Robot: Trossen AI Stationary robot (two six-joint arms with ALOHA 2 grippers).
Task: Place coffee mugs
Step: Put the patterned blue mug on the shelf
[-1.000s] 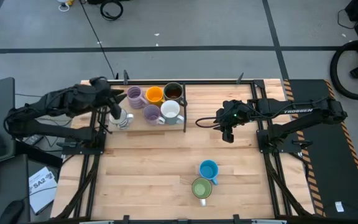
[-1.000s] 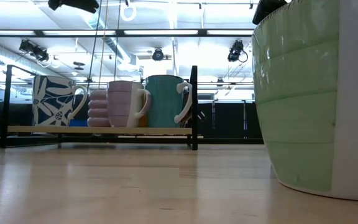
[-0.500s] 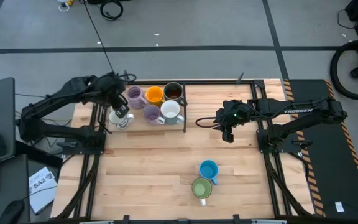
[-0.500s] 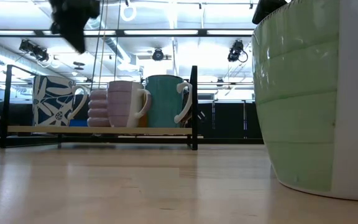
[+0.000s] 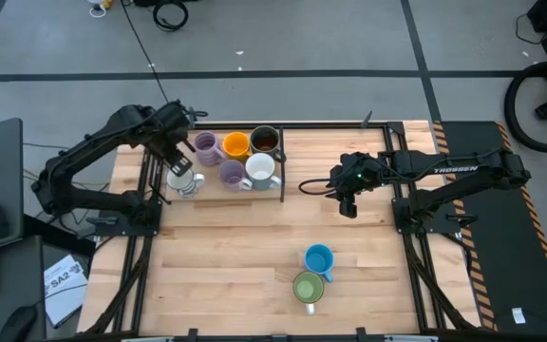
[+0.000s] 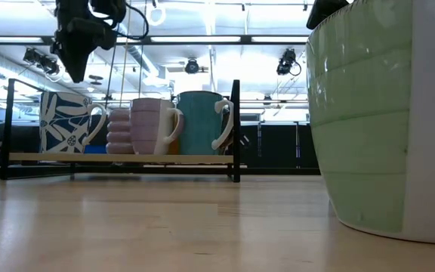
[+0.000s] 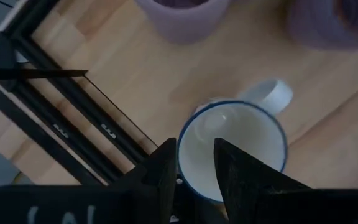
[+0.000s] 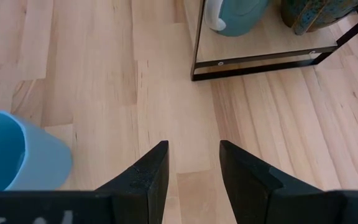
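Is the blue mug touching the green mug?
Touching, it seems: the high view shows the blue mug against the green mug's rim, with no gap.

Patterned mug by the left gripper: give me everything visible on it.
The patterned mug is white with a dark blue leaf pattern, a blue rim, a white inside and a white handle. It looks ceramic, looks empty, and stands upright at the left end of the rack, next to a purple mug. The left gripper is above it, fingers apart.

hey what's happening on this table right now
Of two robot arms, the left is moving down to a mug on a rack. Six mugs sit there already. The left gripper is above the patterned mug at the rack's left end, jaws apart. The right gripper waits open mid-table. The blue mug and green mug are unplaced.
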